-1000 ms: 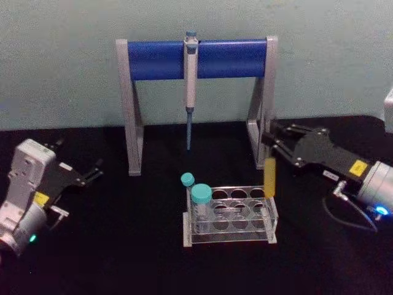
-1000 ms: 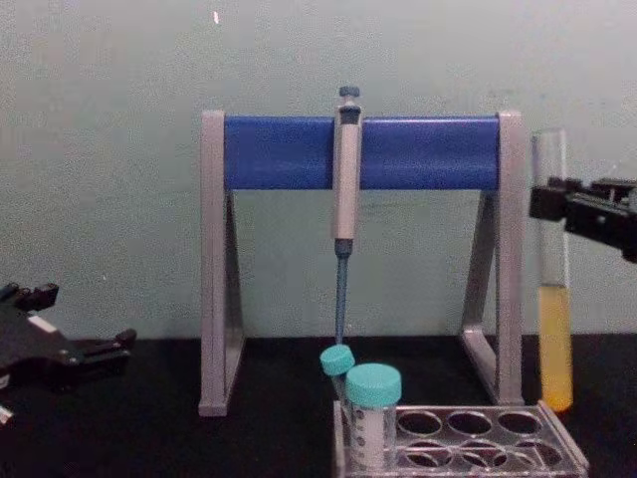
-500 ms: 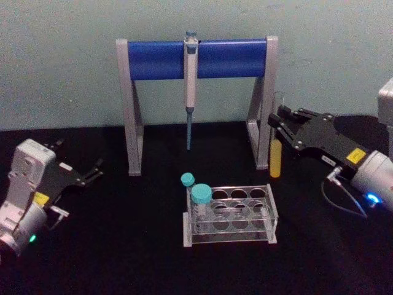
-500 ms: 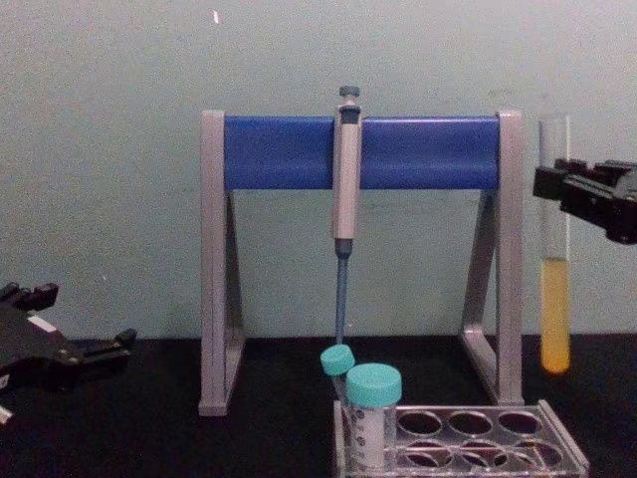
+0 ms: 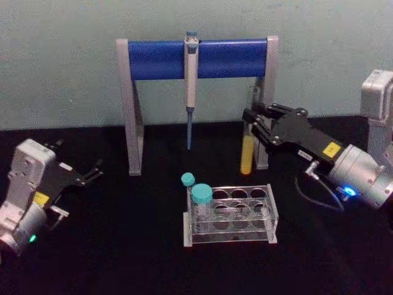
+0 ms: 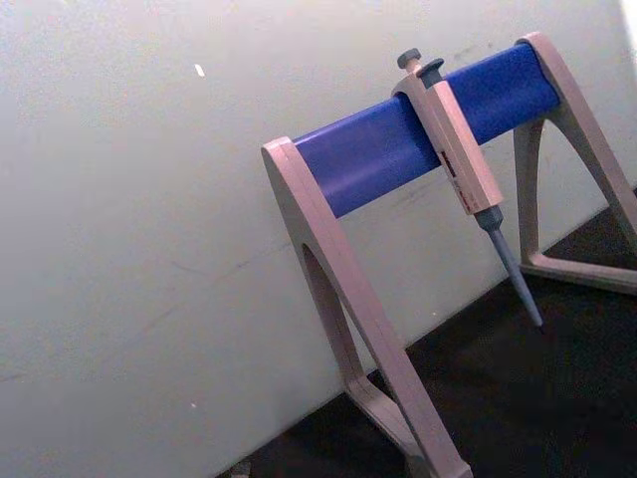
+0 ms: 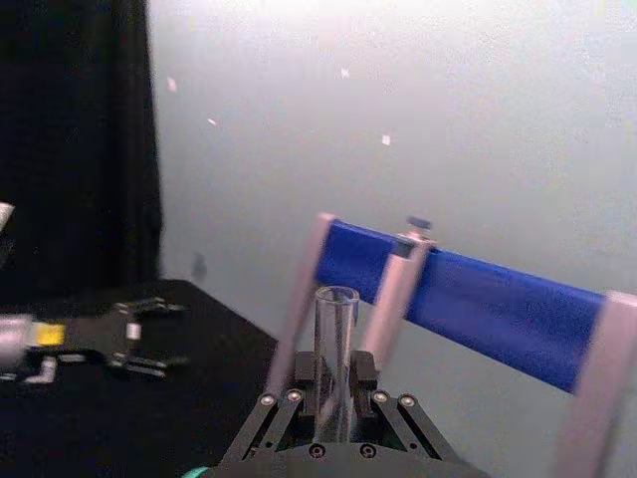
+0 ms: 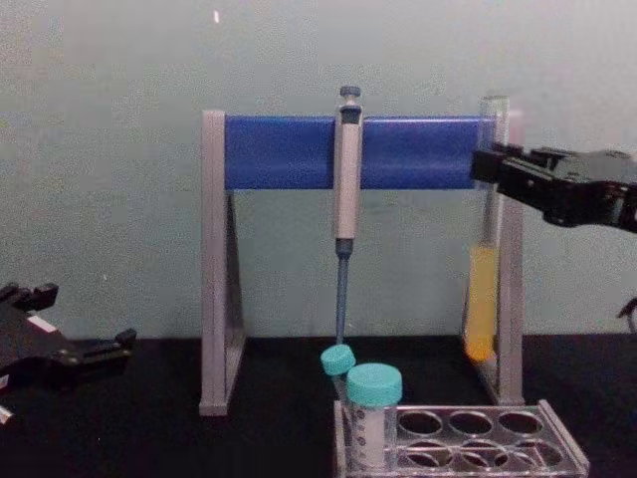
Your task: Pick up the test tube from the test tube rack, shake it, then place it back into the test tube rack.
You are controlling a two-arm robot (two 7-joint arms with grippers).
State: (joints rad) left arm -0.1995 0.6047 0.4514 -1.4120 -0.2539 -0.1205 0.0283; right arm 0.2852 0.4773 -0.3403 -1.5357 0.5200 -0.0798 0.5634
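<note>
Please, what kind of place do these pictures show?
Most likely a laboratory bench, perhaps a training setup. A pipette hangs on a grey-and-blue stand, a clear test tube rack holds teal-capped tubes, and the right claw holds a test tube with yellow liquid.

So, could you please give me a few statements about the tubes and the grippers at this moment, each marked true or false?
1. The right gripper holds the test tube upright in the air, out of the test tube rack. True.
2. The test tube has a teal cap. False: its top is open; the two teal-capped tubes stand in the rack.
3. The pipette lies on the table. False: it hangs from the blue bar of the stand.
4. The left gripper is open and off to the left, apart from the rack. True.
</note>
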